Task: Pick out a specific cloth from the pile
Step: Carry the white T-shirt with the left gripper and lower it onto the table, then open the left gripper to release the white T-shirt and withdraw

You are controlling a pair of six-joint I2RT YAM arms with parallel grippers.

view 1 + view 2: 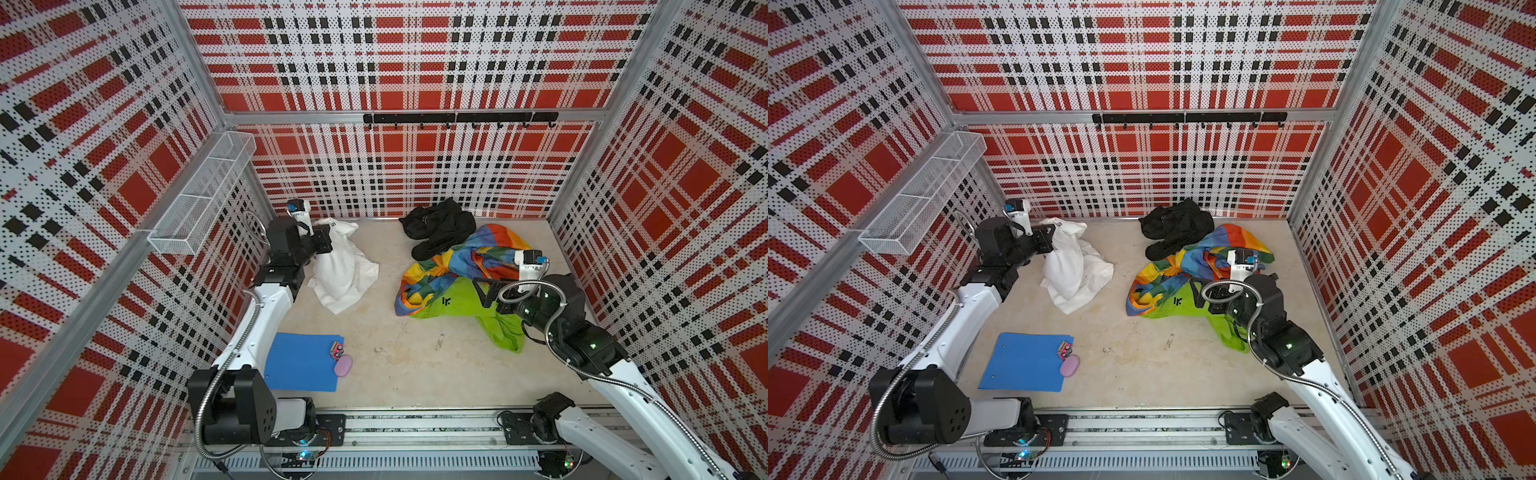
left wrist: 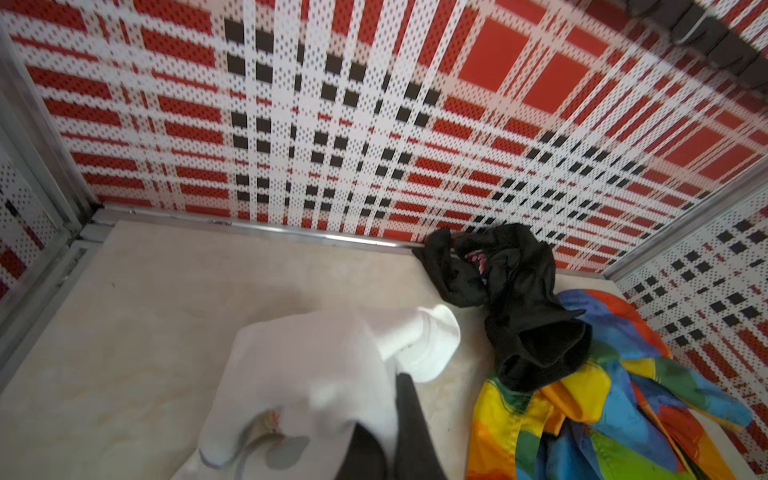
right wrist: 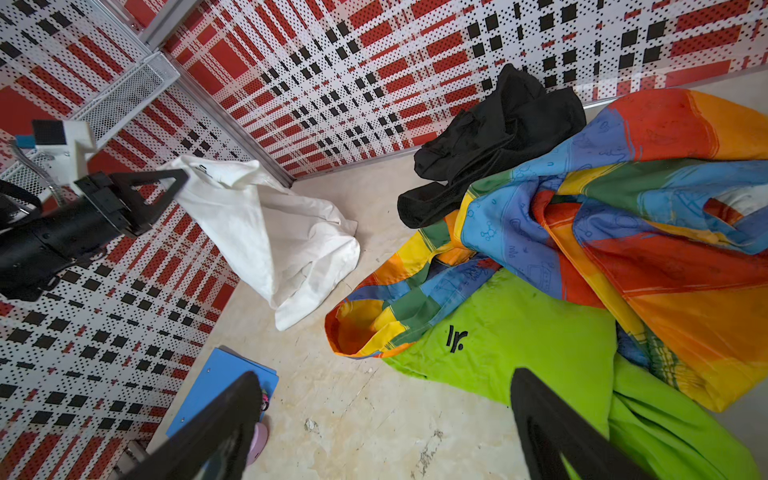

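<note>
Top views: left gripper (image 1: 327,234) pinches the cloth (image 1: 343,268) by its top edge, rest drooping below onto the table (image 1: 395,345); fingertips buried in fabric; right gripper (image 1: 483,289) spread wide, empty, over the pile (image 1: 453,266), well apart from cloth. Left wrist: fingers (image 2: 409,415) cropped, pressed on white fabric; red mark (image 2: 272,417) blurred. Right wrist: 2 fingers cut off by frame, lime green garment (image 3: 519,340) beneath.

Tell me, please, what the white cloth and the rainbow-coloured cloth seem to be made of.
The white fabric cloth: probably matte woven cotton, holding stiff folds. The rainbow-coloured patchwork cloth: likely thin synthetic weave, slightly glossy, sharply crinkled; fibre uncertain.
</note>
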